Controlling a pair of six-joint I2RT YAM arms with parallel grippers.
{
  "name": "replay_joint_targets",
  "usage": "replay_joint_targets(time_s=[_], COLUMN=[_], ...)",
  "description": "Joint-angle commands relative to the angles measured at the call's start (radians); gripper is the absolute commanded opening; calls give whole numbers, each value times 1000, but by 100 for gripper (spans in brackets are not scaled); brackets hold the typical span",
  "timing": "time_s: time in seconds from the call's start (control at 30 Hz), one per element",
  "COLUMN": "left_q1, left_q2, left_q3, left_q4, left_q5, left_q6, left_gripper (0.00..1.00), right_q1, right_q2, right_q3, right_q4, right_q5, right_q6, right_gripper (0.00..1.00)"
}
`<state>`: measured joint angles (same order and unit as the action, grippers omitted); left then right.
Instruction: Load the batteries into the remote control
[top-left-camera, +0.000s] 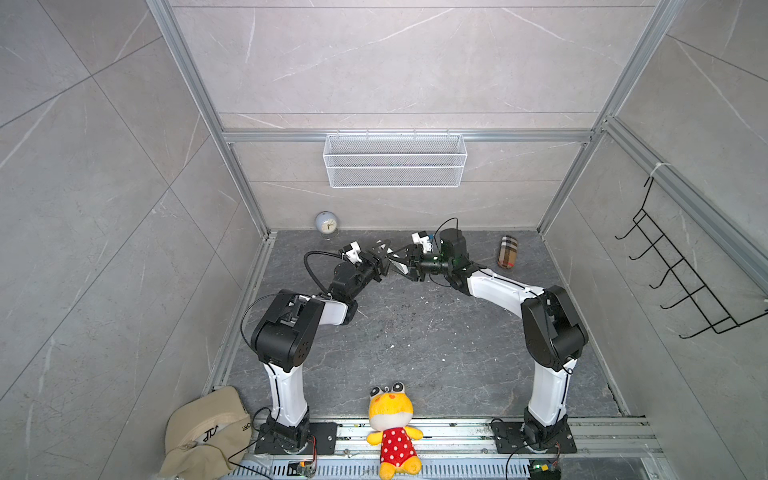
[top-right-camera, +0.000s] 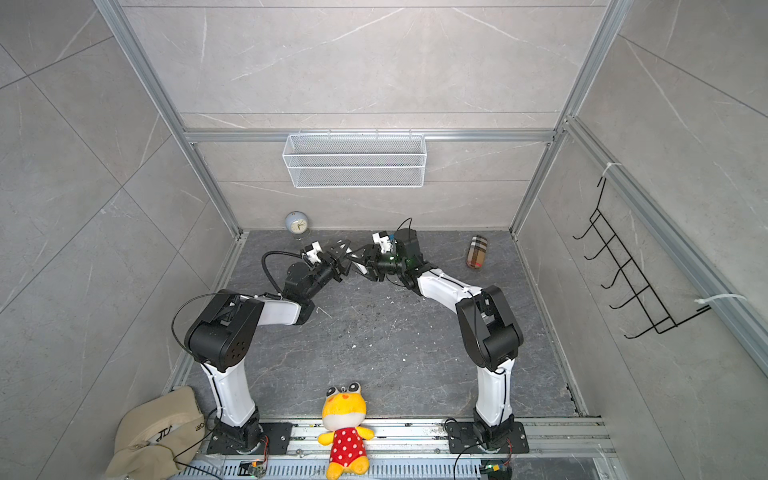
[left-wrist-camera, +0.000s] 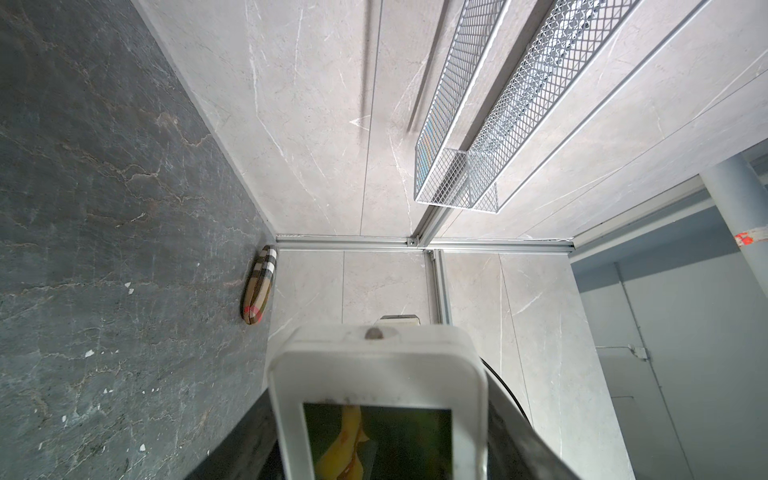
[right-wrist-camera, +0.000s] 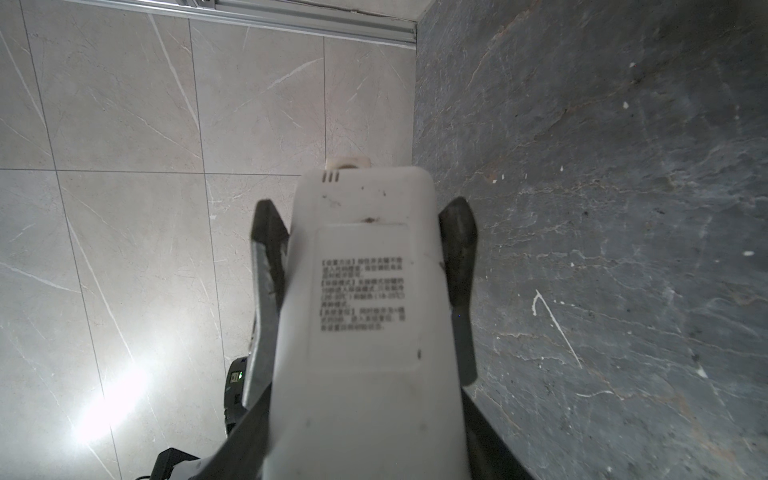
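The white remote control (top-left-camera: 398, 266) hangs above the dark floor near the back wall, held between my two grippers. In the right wrist view its plain back with a printed label (right-wrist-camera: 365, 199) faces the camera. My right gripper (right-wrist-camera: 365, 436) is shut on one end of it. Around the far end the left gripper's dark fingers (right-wrist-camera: 268, 249) lie against both long edges. The left wrist view shows the front with the greenish screen (left-wrist-camera: 374, 365), and my left gripper (left-wrist-camera: 376, 440) is closing on its sides. The batteries are out of view.
A plaid pouch (top-left-camera: 507, 252) lies at the back right and a small clock (top-left-camera: 326, 224) stands at the back left. A white mesh basket (top-left-camera: 395, 160) hangs on the back wall. A plush toy (top-left-camera: 392, 428) and a tan cap (top-left-camera: 203, 432) are at the front.
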<state>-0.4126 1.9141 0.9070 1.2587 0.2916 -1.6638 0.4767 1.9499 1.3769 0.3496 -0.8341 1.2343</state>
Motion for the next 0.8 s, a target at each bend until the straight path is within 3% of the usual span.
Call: replay_joint_targets(time_s=[0.0, 0.3, 0.57, 0.67, 0.77], left_q1=[3, 5, 9, 9, 11], left_q2=[-6, -3, -27, -71, -141], left_q3=[8, -10, -15, -10, 3], left_q4=[70, 60, 6, -100, -317], left_q5=[-17, -23, -10, 24, 57], left_q6=[34, 22, 46, 110, 216], left_gripper=[57, 51, 50, 50, 50], right_q1=[11, 11, 1, -13, -35], right_q2=[9, -8, -37, -88, -161], right_q3=[37, 41, 43, 10, -56], right_q4=[-7, -68, -154, -281, -389], right_q5=[-12, -3, 5, 29, 82], right_q6=[-16, -73, -145, -266, -384], right_gripper=[49, 85, 95, 97, 98])
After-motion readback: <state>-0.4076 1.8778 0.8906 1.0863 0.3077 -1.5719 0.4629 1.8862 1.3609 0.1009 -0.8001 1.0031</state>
